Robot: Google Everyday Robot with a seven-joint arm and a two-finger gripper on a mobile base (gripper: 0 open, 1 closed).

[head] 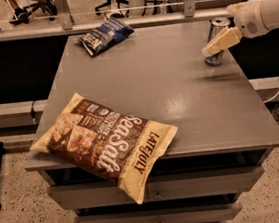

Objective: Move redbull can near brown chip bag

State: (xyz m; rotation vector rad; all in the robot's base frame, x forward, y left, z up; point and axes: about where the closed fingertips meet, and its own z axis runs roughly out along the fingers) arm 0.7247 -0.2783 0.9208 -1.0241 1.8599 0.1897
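The redbull can (215, 58) stands near the table's far right edge, slim and silver-blue with a silver top. My gripper (212, 46) reaches in from the right on a white arm and lies across the can's middle, hiding part of it. The brown chip bag (108, 142) lies flat at the front left corner, with its pale yellow end hanging over the front edge. It is far from the can.
A smaller dark blue chip bag (105, 35) lies at the table's far left. The grey table (179, 104) has drawers below its front edge. A rail and chair legs stand behind the table, and a cable hangs at the right.
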